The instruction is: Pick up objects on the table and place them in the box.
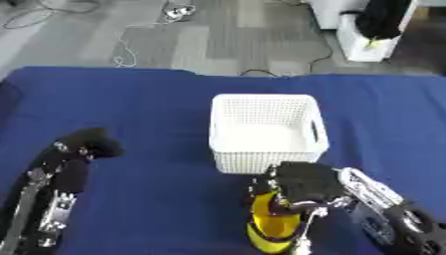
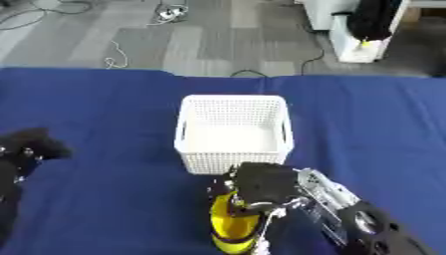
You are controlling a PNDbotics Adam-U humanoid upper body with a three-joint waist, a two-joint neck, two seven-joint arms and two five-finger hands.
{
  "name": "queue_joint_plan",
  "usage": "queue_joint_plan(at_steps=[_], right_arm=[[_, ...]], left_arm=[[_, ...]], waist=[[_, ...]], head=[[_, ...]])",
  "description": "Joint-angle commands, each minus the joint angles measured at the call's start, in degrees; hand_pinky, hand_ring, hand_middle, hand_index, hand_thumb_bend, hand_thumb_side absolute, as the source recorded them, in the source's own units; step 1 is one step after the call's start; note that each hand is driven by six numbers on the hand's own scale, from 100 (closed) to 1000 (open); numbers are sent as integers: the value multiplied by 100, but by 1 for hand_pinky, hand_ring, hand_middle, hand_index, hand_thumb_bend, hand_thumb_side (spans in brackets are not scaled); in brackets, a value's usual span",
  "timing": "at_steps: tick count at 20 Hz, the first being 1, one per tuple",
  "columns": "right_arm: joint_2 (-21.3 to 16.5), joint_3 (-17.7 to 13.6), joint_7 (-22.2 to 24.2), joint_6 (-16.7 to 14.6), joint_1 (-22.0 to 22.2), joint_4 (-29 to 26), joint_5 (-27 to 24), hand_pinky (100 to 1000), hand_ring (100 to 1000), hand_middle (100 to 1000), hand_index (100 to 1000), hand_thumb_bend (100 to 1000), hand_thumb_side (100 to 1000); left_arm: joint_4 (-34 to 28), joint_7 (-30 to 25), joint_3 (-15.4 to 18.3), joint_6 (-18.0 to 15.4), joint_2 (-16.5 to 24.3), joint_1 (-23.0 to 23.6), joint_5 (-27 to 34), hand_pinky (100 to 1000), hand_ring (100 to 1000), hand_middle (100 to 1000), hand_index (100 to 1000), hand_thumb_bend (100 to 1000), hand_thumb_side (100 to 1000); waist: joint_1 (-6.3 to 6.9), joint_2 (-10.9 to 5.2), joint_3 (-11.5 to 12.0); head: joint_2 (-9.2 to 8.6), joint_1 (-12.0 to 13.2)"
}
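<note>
The right hand [image 1: 303, 187] enters from the lower right and sits at the near edge of the table [image 1: 131, 114], its fingers curled around the top of a yellow cup [image 1: 272, 224]. The cup stands roughly upright, with a dark band near its lower end, and is positioned just in front of the near wall of the box, close to it but outside it. The left hand [image 1: 91, 143] shows at the lower left above the blue tablecloth, well apart from the cup and the box; its fingers appear bunched, holding nothing, though the detail is blurred. The box [image 1: 266, 164] is a white perforated basket with a handle slot in its right wall; it stands at the table centre, and its visible interior shows only the white floor. Beyond the table lies grey carpet [image 1: 218, 40] with loose cables [image 1: 131, 50].
</note>
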Motion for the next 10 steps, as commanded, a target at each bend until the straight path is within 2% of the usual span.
queue_joint_plan(at_steps=[1, 10], right_arm=[[-107, -110, 253, -3, -13, -162, -277, 100, 100, 100, 100, 765, 470], [-189, -326, 1151, -3, 7, -544, -1248, 100, 100, 100, 100, 765, 466]], left_arm=[[-121, 12, 16, -7, 2, -5, 41, 689, 651, 610, 815, 190, 842], [-121, 35, 26, -7, 12, 60, 44, 690, 651, 610, 814, 189, 839]], waist=[[22, -130, -23], [59, -208, -110]], head=[[1, 53], [47, 68]])
